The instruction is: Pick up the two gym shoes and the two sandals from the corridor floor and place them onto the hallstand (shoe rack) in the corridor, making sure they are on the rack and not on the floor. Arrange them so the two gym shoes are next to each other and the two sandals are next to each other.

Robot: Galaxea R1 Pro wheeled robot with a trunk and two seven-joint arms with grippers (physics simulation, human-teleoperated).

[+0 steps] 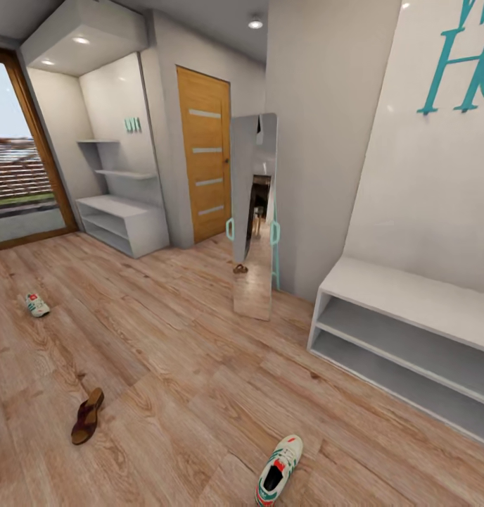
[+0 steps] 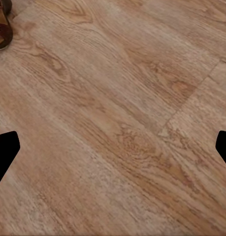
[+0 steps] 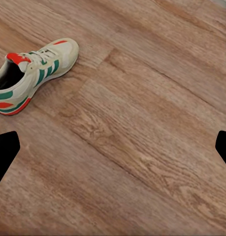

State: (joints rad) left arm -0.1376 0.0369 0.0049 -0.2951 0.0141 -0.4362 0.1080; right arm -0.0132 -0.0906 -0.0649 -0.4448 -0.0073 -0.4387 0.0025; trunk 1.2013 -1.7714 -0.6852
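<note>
A light, soft-sided sneaker [image 1: 278, 470] lies near on the floor [image 1: 186, 366], best pinched at its collar; a sandal [image 1: 86, 415] lies left; both pincers gape open, empty.

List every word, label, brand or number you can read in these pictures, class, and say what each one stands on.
"H": teal wall lettering above the hallstand, cut off by the picture's edge; only this letter is sure, and the row above it is cropped.
Small teal sign on the far alcove wall: too small to read.
Gym shoe: green stripes, no readable brand.
</note>
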